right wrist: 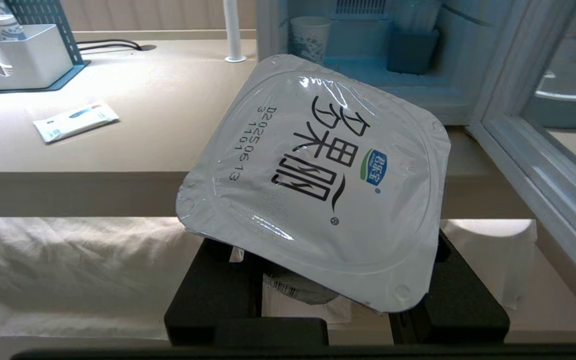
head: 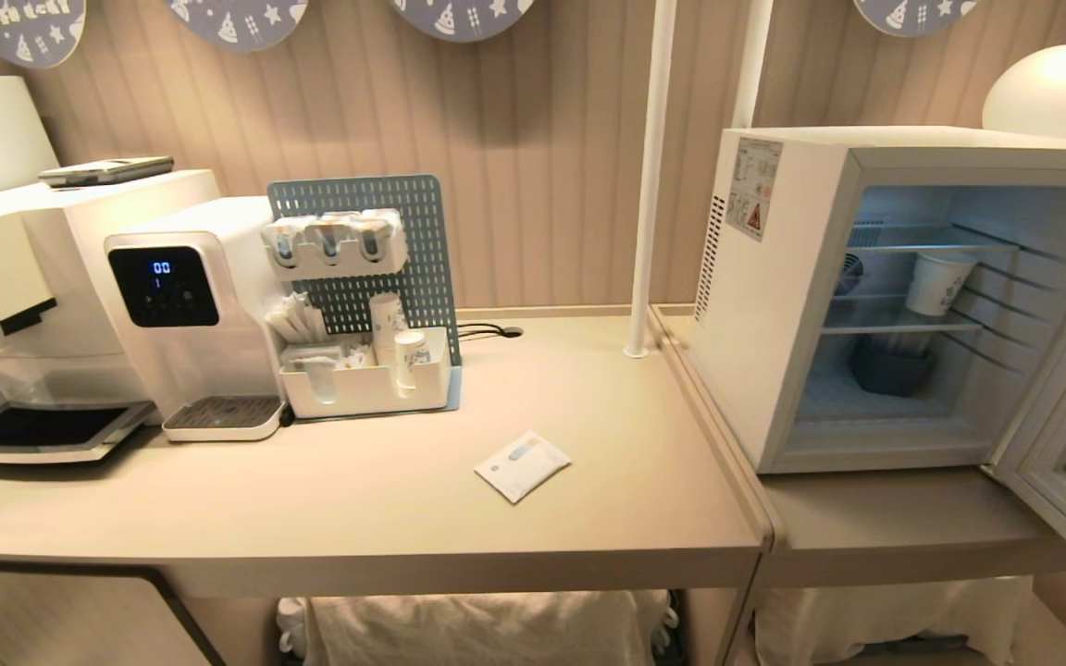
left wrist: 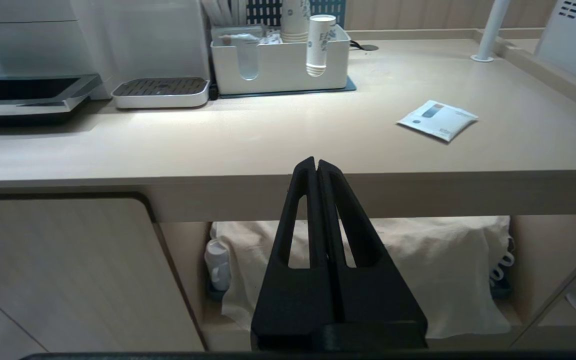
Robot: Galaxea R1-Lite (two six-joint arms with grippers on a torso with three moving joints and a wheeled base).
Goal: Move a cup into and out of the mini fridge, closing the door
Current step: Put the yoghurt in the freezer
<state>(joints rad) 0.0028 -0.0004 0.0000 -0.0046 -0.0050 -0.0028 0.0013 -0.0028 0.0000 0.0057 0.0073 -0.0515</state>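
Gripping the cup [right wrist: 313, 180], lid tilted, the right gripper [right wrist: 335, 295] moves near the counter's front edge before the fridge [head: 875, 296], door [head: 1065, 435] open; left gripper [left wrist: 316, 167] pressed shut, lower left.

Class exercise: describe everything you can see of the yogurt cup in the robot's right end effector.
The cup is a small tub under a wide, squarish white foil lid with rounded corners, black characters, a blue-green logo and a printed date code. The lid is shiny, slightly wrinkled and tilted. The right end effector grips its body below the lid, in front of the counter, short of the open mini fridge.
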